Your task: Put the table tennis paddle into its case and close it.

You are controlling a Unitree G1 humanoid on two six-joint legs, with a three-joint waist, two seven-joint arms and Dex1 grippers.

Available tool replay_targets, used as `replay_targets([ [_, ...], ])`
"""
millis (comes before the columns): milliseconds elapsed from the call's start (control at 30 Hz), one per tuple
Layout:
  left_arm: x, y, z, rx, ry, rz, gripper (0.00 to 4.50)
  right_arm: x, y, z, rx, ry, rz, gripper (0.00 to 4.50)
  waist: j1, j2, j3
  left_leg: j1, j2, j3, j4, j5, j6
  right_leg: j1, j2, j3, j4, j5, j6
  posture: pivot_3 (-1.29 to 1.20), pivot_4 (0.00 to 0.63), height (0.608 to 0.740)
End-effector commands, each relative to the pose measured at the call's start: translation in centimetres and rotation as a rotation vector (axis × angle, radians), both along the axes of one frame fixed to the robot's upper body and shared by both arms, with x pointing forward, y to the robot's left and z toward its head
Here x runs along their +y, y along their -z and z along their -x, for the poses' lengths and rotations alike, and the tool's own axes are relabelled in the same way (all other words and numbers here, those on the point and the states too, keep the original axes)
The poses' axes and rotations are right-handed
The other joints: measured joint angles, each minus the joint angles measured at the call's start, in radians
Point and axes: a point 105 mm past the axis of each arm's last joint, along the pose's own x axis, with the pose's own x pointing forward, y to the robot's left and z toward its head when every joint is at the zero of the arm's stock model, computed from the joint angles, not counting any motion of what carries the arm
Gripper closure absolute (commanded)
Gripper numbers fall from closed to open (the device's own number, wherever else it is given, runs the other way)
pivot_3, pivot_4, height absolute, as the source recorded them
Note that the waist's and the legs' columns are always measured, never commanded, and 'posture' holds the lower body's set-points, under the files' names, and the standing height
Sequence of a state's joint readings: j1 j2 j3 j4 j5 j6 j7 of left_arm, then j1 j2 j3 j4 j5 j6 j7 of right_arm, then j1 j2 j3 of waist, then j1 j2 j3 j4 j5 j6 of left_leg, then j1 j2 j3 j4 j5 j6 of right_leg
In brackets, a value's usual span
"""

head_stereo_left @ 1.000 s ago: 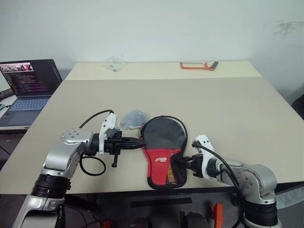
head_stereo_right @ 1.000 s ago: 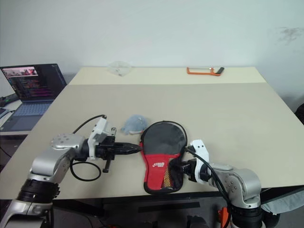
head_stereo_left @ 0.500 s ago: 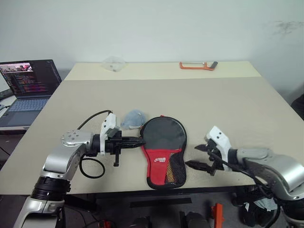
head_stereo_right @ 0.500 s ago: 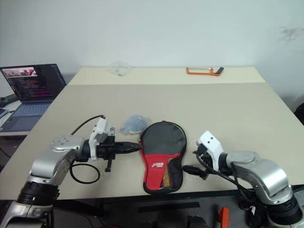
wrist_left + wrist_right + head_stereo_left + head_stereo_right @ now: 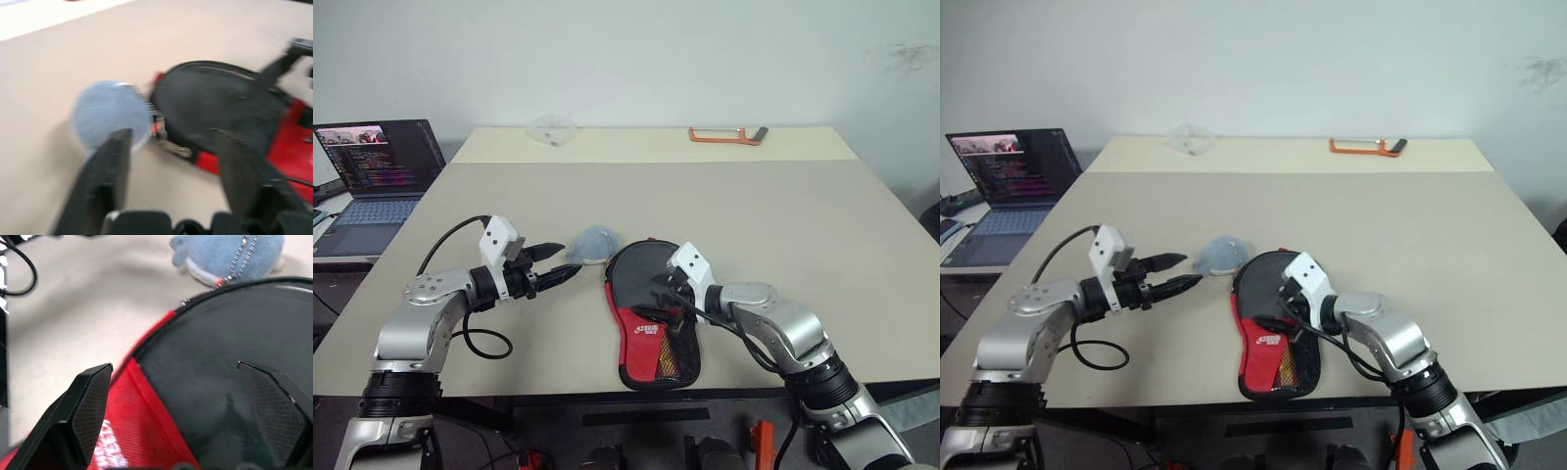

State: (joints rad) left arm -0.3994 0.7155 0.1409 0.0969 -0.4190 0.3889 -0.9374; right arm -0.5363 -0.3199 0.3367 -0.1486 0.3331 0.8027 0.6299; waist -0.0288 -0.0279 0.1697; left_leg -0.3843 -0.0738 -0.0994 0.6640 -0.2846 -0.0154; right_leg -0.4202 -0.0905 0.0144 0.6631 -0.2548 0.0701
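The case lies flat near the table's front edge, its black round part toward the back and its red part with the mesh pocket toward me. The table tennis paddle is hidden. My left gripper is open, just left of the case's rim and apart from it, pointing at it. In the left wrist view its fingers frame the case and a blue plush toy. My right gripper hovers open over the middle of the case. Its fingers are spread above the black and red fabric.
The blue plush keychain sits at the case's upper left, its chain running to the zipper. A laptop stands off the table's left side. An orange hacksaw and a clear plastic item lie at the far edge.
My left gripper let go of the case's rim, opened and drew back to the left. My right gripper opened and swung from the case's right side to over its middle.
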Motion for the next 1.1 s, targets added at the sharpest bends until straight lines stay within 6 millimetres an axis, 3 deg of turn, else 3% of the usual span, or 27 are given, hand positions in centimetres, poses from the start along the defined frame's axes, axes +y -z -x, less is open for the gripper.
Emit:
replay_targets([
  [33,2.3,-1.6,-1.7,-0.072,-0.138,0.021,0.14,0.6,-0.4,0.2,-0.035,-0.017,-0.023,0.0,-0.001,0.0,0.0,0.0,0.0,0.0,0.0,0.0,0.0,0.0,0.0,0.0,0.0,0.0,0.0,0.0,0.15,0.74],
  [233,2.7,-1.0,-4.4,0.013,-0.133,0.063,0.06,0.8,0.0,-0.4,-0.061,0.024,-0.003,0.0,-0.002,0.0,0.0,0.001,0.0,0.0,0.001,0.0,-0.001,0.0,0.001,-0.001,0.002,0.0,0.0,0.0,0.15,0.74],
  [400,1.6,-0.3,-6.3,0.076,-0.073,0.071,0.06,1.1,0.1,-0.2,-0.063,0.018,-0.006,0.0,-0.003,-0.001,0.0,0.0,-0.001,0.0,0.001,0.0,-0.001,0.0,0.0,-0.001,0.001,0.0,0.0,0.0,0.15,0.74],
  [600,-0.3,1.6,-6.6,0.146,0.043,-0.024,0.06,1.2,0.1,-0.1,-0.073,0.028,0.0,0.0,-0.01,-0.001,0.0,-0.001,-0.001,0.001,0.001,0.0,-0.001,-0.001,0.0,-0.001,0.001,0.0,0.0,0.0,0.15,0.74],
  [967,-0.9,3.1,-7.9,0.149,-0.022,-0.059,0.06,0.8,-0.5,-0.4,-0.115,0.065,0.001,0.0,-0.012,-0.001,-0.001,-0.001,-0.001,0.0,0.001,0.0,0.0,-0.001,0.0,-0.001,0.002,0.0,0.0,0.0,0.15,0.74],
  [1100,-1.1,3.3,-8.0,0.146,-0.027,-0.053,1.27,1.2,-1.9,-0.9,-0.152,0.079,-0.033,0.0,-0.013,-0.001,-0.001,-0.001,-0.001,0.0,0.001,0.0,0.0,-0.001,0.0,-0.001,0.002,0.0,0.0,0.0,0.15,0.74],
])
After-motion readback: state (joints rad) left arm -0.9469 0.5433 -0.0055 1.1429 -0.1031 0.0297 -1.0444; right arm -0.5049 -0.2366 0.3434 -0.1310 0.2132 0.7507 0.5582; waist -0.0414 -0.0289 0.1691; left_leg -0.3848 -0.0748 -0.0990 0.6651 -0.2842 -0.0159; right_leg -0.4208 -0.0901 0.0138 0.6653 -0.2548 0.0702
